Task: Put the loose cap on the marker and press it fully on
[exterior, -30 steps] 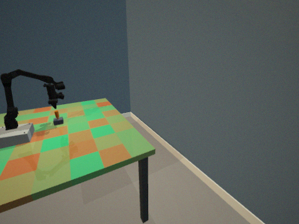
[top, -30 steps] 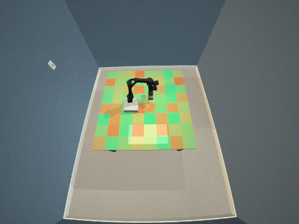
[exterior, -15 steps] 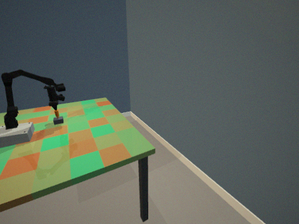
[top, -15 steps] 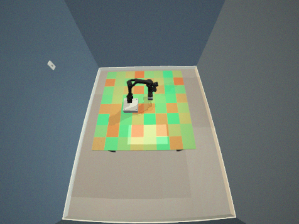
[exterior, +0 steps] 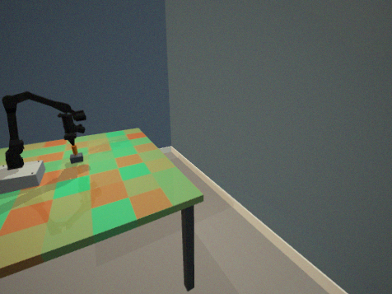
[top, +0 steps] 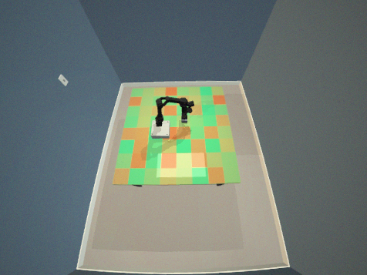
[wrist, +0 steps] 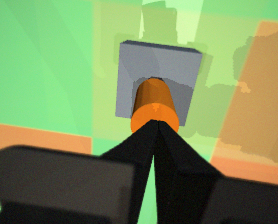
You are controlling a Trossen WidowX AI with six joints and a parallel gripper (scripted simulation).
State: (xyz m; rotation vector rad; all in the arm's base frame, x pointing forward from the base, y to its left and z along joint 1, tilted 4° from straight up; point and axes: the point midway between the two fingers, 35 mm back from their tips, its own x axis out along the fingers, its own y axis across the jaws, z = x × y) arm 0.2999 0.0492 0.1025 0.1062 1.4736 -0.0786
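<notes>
The dark grey holder block (top: 184, 121) (exterior: 77, 158) (wrist: 134, 62) sits on the table. The orange cap (exterior: 74, 149) (wrist: 153, 114) stands upright over it, on the marker. Almost all of the marker is hidden by the cap and block; whether the cap is fully seated cannot be told. My gripper (exterior: 73, 144) (wrist: 156, 127) is shut with nothing between its fingers. It points down, and its joined fingertips are at the cap's flat top, over the edge nearer the bottom of the wrist view. They appear to touch it.
The arm's white base plate (top: 160, 130) (exterior: 25, 175) stands on the checkered table (top: 126, 161) (exterior: 111, 218), beside the holder block. The arm arches over from the base. Shadows of the arm fall across the table.
</notes>
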